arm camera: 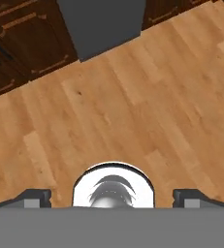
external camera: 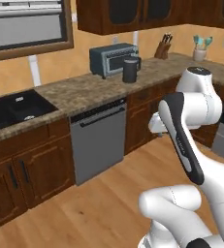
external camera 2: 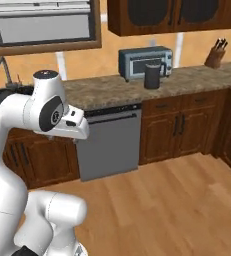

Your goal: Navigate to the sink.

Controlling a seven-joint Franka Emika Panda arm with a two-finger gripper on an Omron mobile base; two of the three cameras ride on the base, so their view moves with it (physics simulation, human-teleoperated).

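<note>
Sink (external camera: 17,110): black basin set in the counter left of the dishwasher (external camera: 98,139), off toward the left base view's edge, approach judged partly done, base not yet squared before it; claw (arm camera: 113,197) spread, empty.

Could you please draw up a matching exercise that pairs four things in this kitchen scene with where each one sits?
Things:
1. sink
2. toaster oven
3. dishwasher
4. knife block

Places:
A. under the counter, between wooden cabinet doors
B. set into the counter at the far left of the left base view
C. on the counter, just behind a dark cylindrical canister
D. on the counter near the corner, right of the toaster oven

Pairs: 1-B, 2-C, 3-A, 4-D
</note>
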